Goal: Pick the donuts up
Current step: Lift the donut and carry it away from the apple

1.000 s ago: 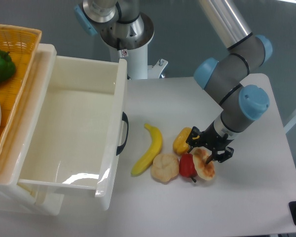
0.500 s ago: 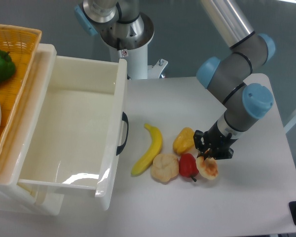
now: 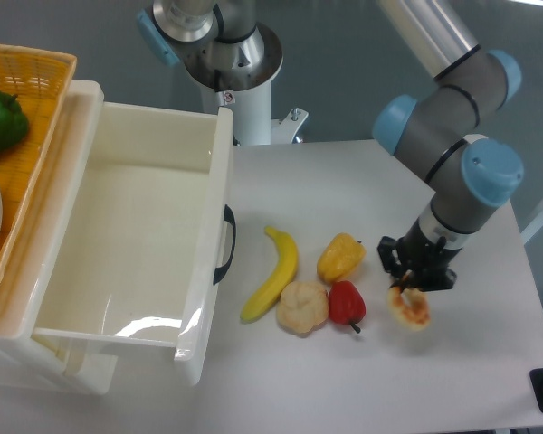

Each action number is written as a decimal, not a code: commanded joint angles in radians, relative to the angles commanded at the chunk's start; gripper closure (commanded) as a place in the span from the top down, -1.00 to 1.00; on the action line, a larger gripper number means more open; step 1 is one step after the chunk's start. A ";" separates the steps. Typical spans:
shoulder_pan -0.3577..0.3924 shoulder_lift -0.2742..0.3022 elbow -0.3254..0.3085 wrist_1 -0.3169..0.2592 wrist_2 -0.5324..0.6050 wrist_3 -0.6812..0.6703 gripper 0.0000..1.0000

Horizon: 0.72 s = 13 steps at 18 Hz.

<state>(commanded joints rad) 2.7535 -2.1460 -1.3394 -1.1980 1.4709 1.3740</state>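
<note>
The donut [image 3: 411, 307] is a small cream ring with orange-brown blotches. It hangs tilted from my gripper [image 3: 405, 287], to the right of the red pepper [image 3: 346, 304]. My gripper is shut on the donut's upper edge; whether the donut touches the table I cannot tell. The yellow pepper [image 3: 341, 257] lies to the left of the gripper.
A banana [image 3: 273, 273] and a pale bun [image 3: 303, 306] lie left of the peppers. A large white bin [image 3: 136, 235] stands at the left, with an orange basket [image 3: 27, 108] holding a green pepper [image 3: 0, 119] to the left of it. The table's right edge [image 3: 534, 289] is near the arm.
My gripper has moved to the right with the donut, away from the red pepper. The other items have not moved.
</note>
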 joint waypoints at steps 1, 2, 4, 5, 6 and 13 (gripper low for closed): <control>0.005 -0.005 0.017 -0.002 0.008 0.061 -1.00; 0.014 -0.009 0.032 -0.003 0.020 0.126 -1.00; 0.028 -0.011 0.069 -0.035 0.060 0.224 -1.00; 0.035 -0.018 0.104 -0.067 0.065 0.255 -1.00; 0.041 -0.028 0.141 -0.104 0.065 0.261 -1.00; 0.041 -0.043 0.195 -0.132 0.068 0.266 -1.00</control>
<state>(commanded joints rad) 2.7949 -2.1890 -1.1444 -1.3300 1.5386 1.6398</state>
